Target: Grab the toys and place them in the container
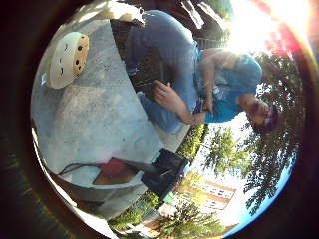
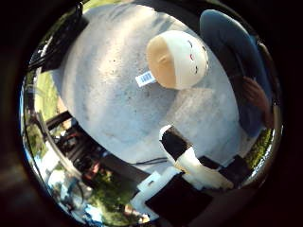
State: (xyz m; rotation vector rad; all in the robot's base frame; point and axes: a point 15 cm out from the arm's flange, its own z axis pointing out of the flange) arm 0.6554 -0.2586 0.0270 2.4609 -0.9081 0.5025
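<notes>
Jointed white-and-black hand (image 2: 182,156) above rough concrete table (image 2: 104,85); round plush toy (image 2: 177,59).

A round grey concrete worktop (image 1: 99,114) fills much of both palm views, its surface mottled with lighter and darker patches. At its rim lie a small red block (image 1: 113,167) and a flat brown piece (image 1: 115,178) just beside it. Close beyond that rim stands a black box-like object (image 1: 164,174). Further out are green hedges (image 1: 192,142), leafy trees (image 1: 269,164), an orange-walled building with white windows (image 1: 212,191), and bright sky (image 1: 259,25).
</notes>
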